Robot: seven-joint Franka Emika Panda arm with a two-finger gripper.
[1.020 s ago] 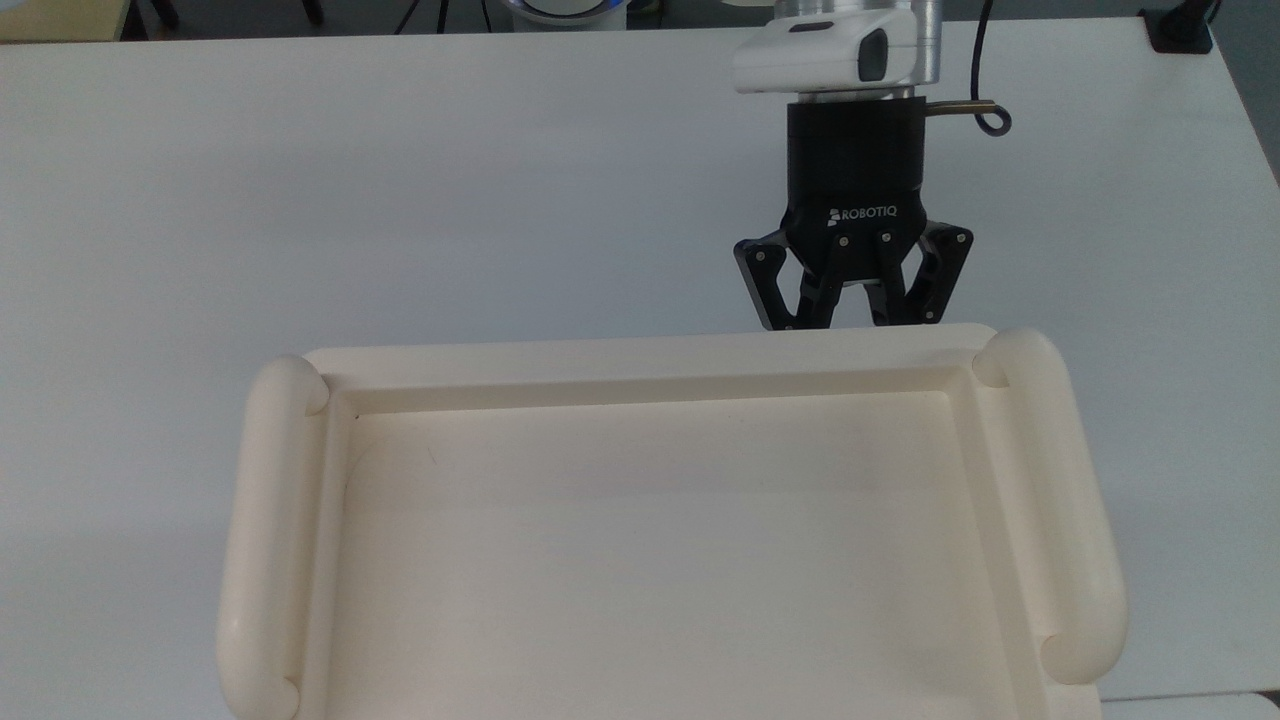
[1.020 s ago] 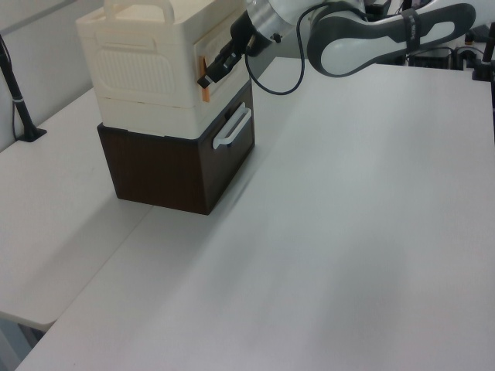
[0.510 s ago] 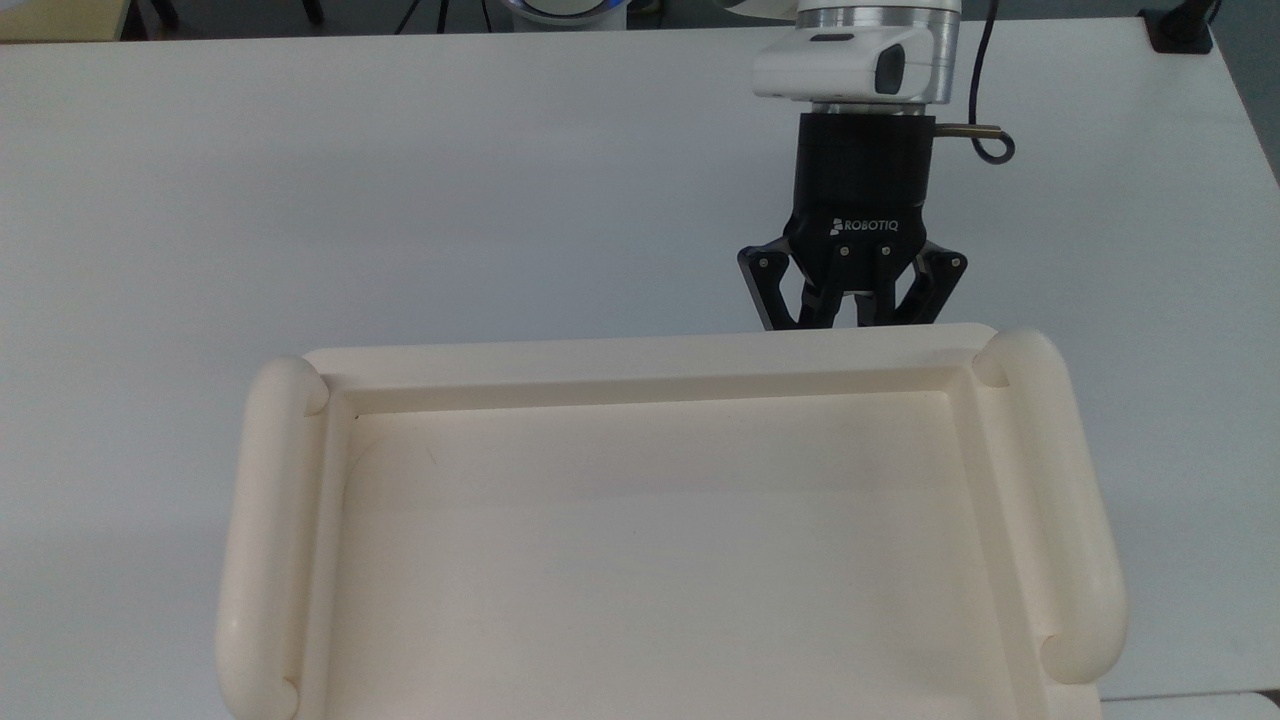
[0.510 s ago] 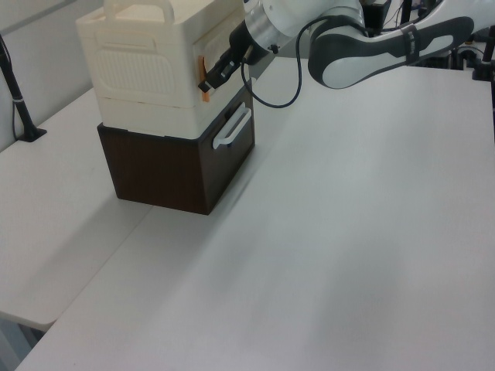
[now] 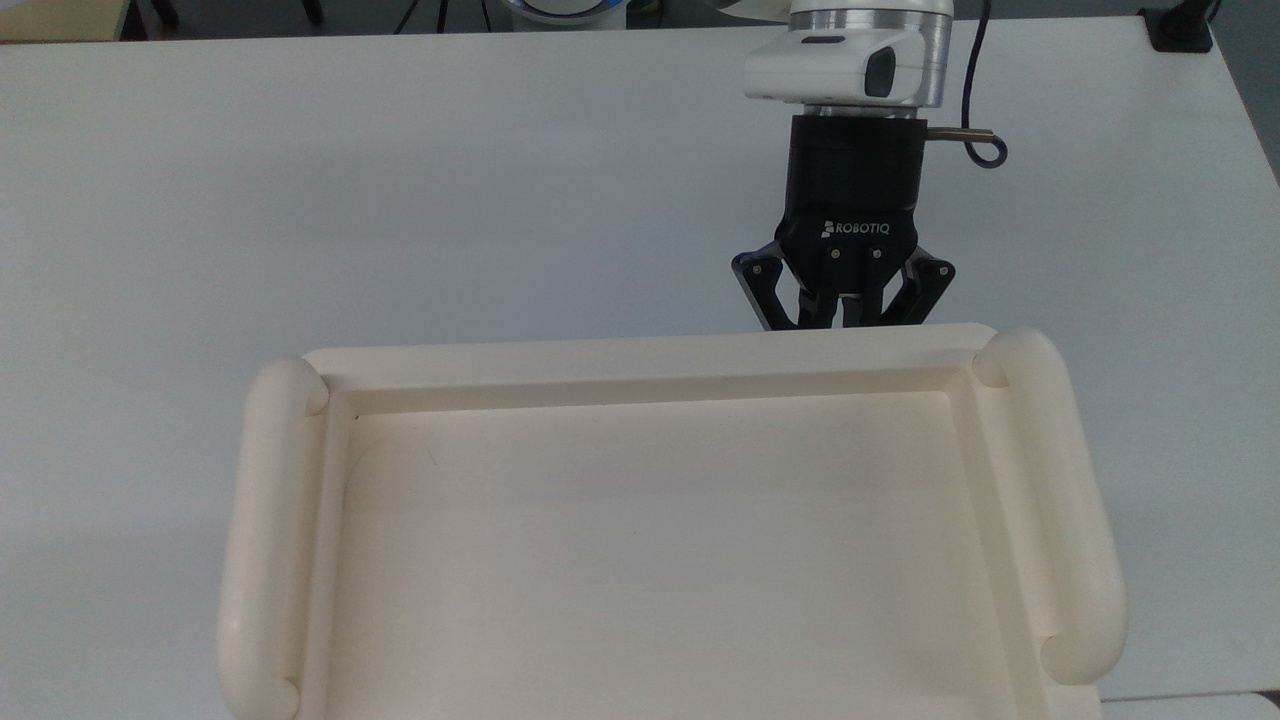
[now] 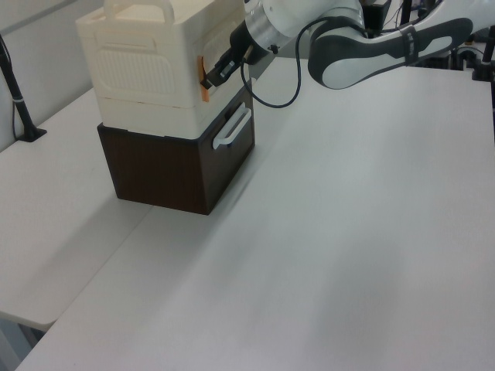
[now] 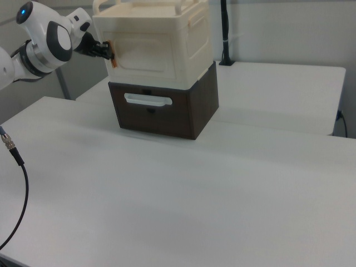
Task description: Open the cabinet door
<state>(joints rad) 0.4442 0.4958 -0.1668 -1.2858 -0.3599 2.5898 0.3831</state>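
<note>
A cream cabinet with a recessed top (image 5: 640, 352) stands on a dark brown drawer box (image 7: 167, 114). The cabinet door (image 7: 146, 53) is the flat cream front panel, lying flush and closed, with small orange fittings (image 7: 113, 60) on its edge at the right view's left. My black gripper (image 5: 842, 322) reaches slanting down at that edge, also seen as the gripper (image 6: 207, 77) and the gripper (image 7: 105, 51). Its fingers are drawn close together on the door's edge. In the top view the tips are hidden under the cabinet's rim.
The brown box has a drawer with a white bar handle (image 6: 232, 127) just below my gripper. A black post (image 6: 19, 100) stands on the table behind the cabinet. A loose cable (image 7: 11, 150) hangs at the right view's left. White tabletop (image 6: 348, 232) spreads in front.
The gripper's linkage has narrowed, so the fingers have closed inward. The wrist has shifted slightly toward the cabinet's front. The door has not swung.
</note>
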